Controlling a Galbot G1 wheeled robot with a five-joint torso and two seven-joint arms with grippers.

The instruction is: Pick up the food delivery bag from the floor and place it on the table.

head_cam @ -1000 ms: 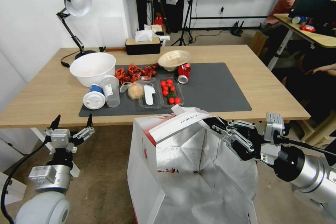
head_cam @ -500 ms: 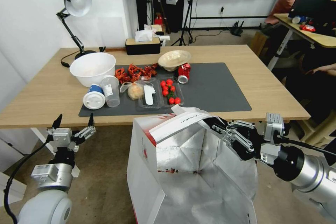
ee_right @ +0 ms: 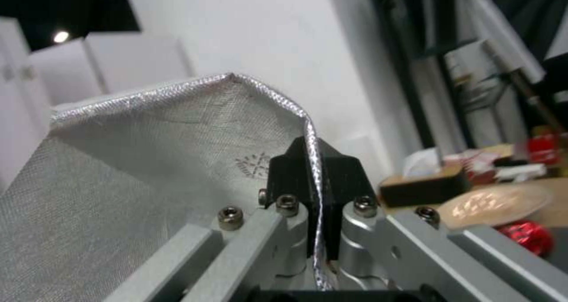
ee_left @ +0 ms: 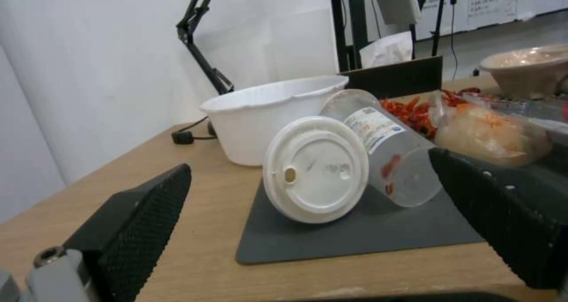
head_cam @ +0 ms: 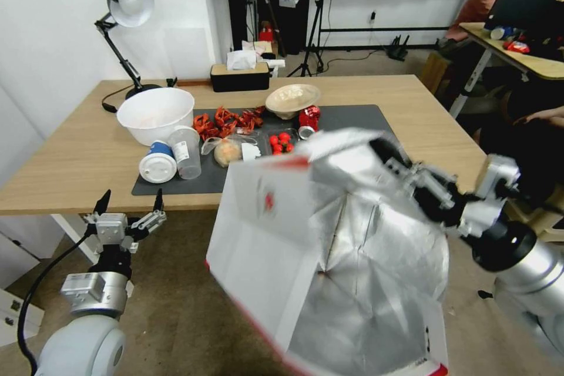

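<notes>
The food delivery bag (head_cam: 305,247), white outside with red trim and silver foil inside, hangs tilted in the air in front of the table's near edge, its mouth facing me. My right gripper (head_cam: 385,150) is shut on the bag's upper rim; in the right wrist view the foil edge (ee_right: 313,160) runs between the closed black fingers (ee_right: 290,168). The light-wood table (head_cam: 88,153) with its dark grey mat (head_cam: 364,153) lies just behind the bag. My left gripper (head_cam: 130,201) stands open and empty in front of the table's front left edge, above the carpeted floor (head_cam: 170,305).
A white bowl stands on the wood at the mat's left edge; on the mat stand two tipped cups (head_cam: 170,158), red crawfish scraps (head_cam: 226,120), a tomato tray (head_cam: 282,142), a red can (head_cam: 308,117) and a beige bowl (head_cam: 292,98). A desk lamp (head_cam: 126,6) and tissue box (head_cam: 239,73) sit behind. A second desk (head_cam: 523,56) stands right.
My right gripper has lifted the bag up and swung it toward the table; the bag now tilts and covers part of the mat. The left arm barely shifted.
</notes>
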